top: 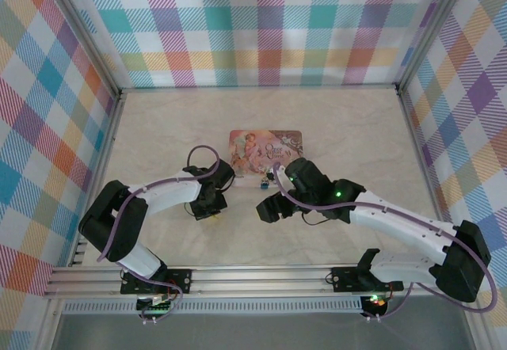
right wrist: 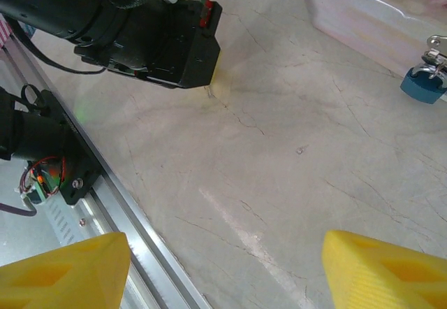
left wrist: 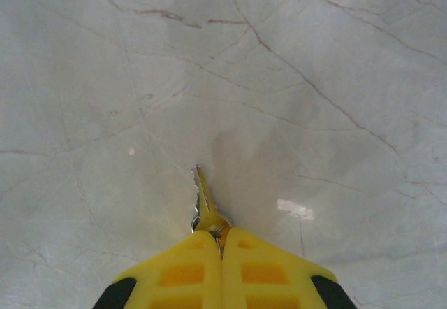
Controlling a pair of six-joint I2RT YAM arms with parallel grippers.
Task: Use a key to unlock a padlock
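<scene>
The small silvery key (left wrist: 202,196) sticks out from the yellow fingers (left wrist: 183,270) of my left gripper (left wrist: 222,245), which is shut on its bow; the blade tip is at or just above the pale table. From above, that gripper (top: 210,212) points down at the table, left of centre. The blue padlock (right wrist: 422,85) with its silvery shackle lies in front of the pink floral tin (right wrist: 363,15), seen from above as a blue dot (top: 263,182). My right gripper (right wrist: 223,270) hangs wide open over bare table, nothing between its fingers, well short of the padlock.
The left arm's black wrist (right wrist: 150,33) fills the upper left of the right wrist view. The aluminium rail (right wrist: 105,183) runs along the table's near edge. Checked walls (top: 261,25) enclose the table on three sides.
</scene>
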